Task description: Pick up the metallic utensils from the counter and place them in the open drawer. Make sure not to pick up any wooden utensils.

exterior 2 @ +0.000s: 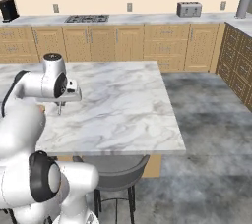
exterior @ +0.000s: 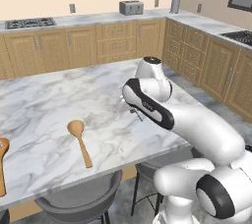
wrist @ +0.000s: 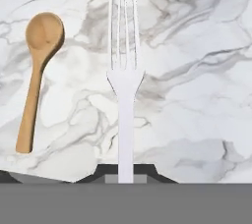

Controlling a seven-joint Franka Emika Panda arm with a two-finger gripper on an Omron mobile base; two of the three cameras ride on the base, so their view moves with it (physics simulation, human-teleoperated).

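Marble tabletop lies below; fork handle's end hidden between the clamped gripper, spoon beside.

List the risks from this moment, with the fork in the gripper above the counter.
1. The gripper is shut on the fork at the end of its handle, so the long tined end could swing or slip during a move.
2. A wooden spoon lies on the counter beside the fork; lowering again might knock it.
3. The fork's tines stick far forward, so they could catch on something on the way.
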